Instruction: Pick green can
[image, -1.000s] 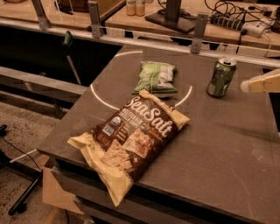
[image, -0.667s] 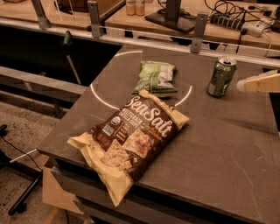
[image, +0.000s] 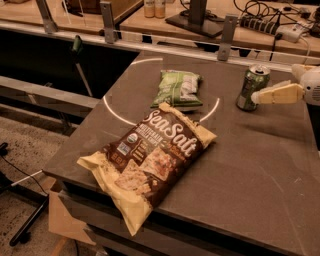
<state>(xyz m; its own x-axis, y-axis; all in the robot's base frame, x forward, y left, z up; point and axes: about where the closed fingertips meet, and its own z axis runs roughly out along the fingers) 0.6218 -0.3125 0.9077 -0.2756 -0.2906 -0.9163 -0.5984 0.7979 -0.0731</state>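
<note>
Where gripper (image: 261, 96) hangs beside green can (image: 251, 86), table (image: 260, 170)

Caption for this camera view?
The gripper at the upright green can on a table with a brown chip bag and green snack bag.

The gripper (image: 256, 96) has moved in beside the green can (image: 251, 86)

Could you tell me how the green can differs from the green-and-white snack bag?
The green can stands upright at the far right of the view; the snack bag lies flat nearer the middle. The can is a smooth cylinder; the bag is a flat, crinkled pouch. The hand is right beside the can, well away from the bag. Both are green.
</note>
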